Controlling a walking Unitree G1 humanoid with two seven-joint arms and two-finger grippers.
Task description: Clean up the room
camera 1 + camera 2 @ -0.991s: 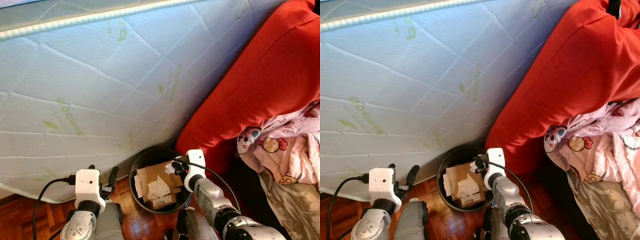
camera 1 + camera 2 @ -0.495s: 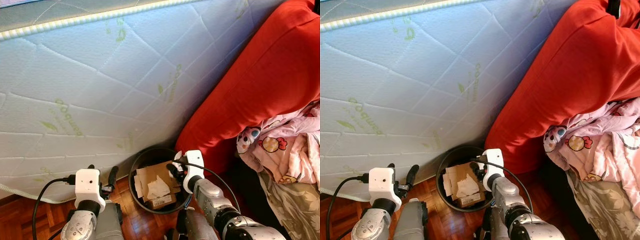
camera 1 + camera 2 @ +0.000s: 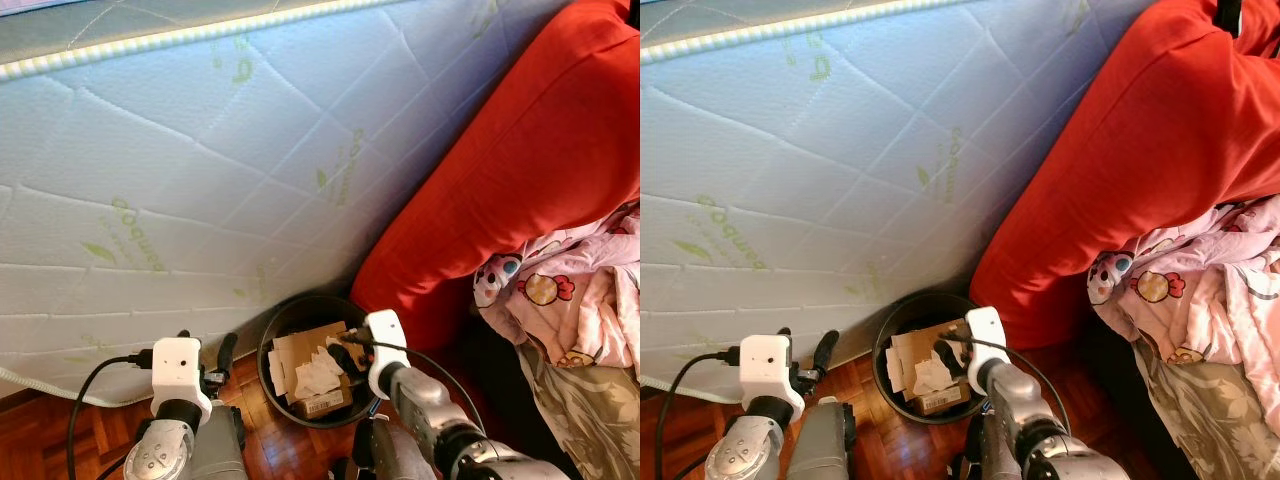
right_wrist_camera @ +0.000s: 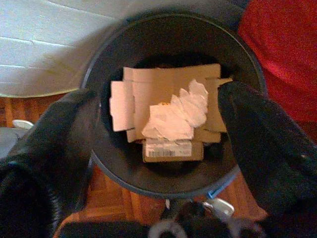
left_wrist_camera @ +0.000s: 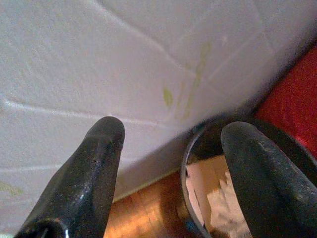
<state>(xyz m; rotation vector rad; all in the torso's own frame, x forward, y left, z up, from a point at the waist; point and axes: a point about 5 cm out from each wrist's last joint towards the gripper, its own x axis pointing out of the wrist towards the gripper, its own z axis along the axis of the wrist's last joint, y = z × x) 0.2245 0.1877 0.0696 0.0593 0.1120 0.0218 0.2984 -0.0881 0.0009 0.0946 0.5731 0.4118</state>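
Since a second ago the right end effector [image 3: 345, 350] has dipped lower and further over the black bin [image 3: 275, 385], and a crumpled white paper [image 3: 318, 372] now lies on top of the cardboard [image 3: 300, 350] inside it; the rest of the scene sits as it did.

In the right wrist view the right end effector [image 4: 158, 144] is spread wide with nothing between its fingers [image 4: 262, 144], which straddle the bin's mouth from above. Directly below lie the crumpled paper [image 4: 173, 116], flattened cardboard sheets [image 4: 158, 84] and a small labelled box [image 4: 171, 148], all within the bin's rim [image 4: 148, 186].

The left end effector [image 5: 168, 163] is also wide and holds nothing, hanging just beside the bin, close to the white quilted mattress [image 3: 200, 170] that leans against the wall. The bin stands on the wooden floor [image 3: 60, 430], wedged between the mattress and a large red cushion [image 3: 510, 170]. To the right of the cushion a pink patterned blanket [image 3: 570, 290] spills down.

The drop looks finished. To close the step cleanly, I would lift the right arm straight up before swinging it away, so the spread fingers clear the rim and do not tip the bin or drag the paper back out. The blanket seems a likely next thing to tidy.
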